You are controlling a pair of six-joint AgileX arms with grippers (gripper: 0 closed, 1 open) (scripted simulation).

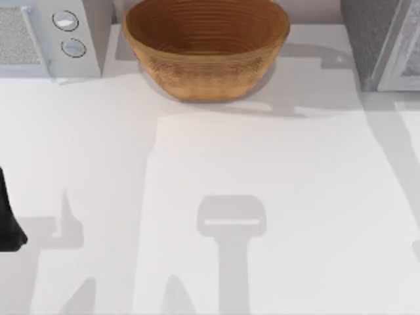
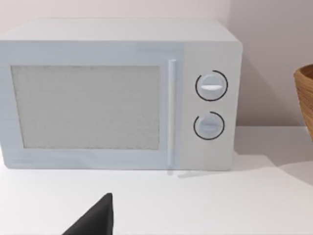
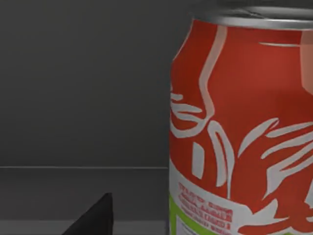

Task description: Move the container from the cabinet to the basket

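The container (image 3: 244, 132), a red soda can with white lettering and a green-and-white lower band, stands upright inside the dark cabinet (image 3: 83, 88), very close in the right wrist view. A dark part of my right gripper (image 3: 95, 218) shows just beside the can, apart from it. From above, the cabinet (image 1: 367, 39) is the grey speckled box at the back right, with its white-framed door (image 1: 403, 59) swung out. The tan woven basket (image 1: 207, 46) sits at the back centre with nothing visible in it. My left arm (image 1: 8, 220) stays parked at the table's left edge, its gripper (image 2: 95, 220) pointing at the microwave.
A white microwave (image 1: 52, 36) with two round dials stands at the back left, also facing the left wrist camera as the microwave (image 2: 117, 95). The basket's rim (image 2: 305, 93) shows to one side of it. The white tabletop (image 1: 262, 197) spreads in front of basket and cabinet.
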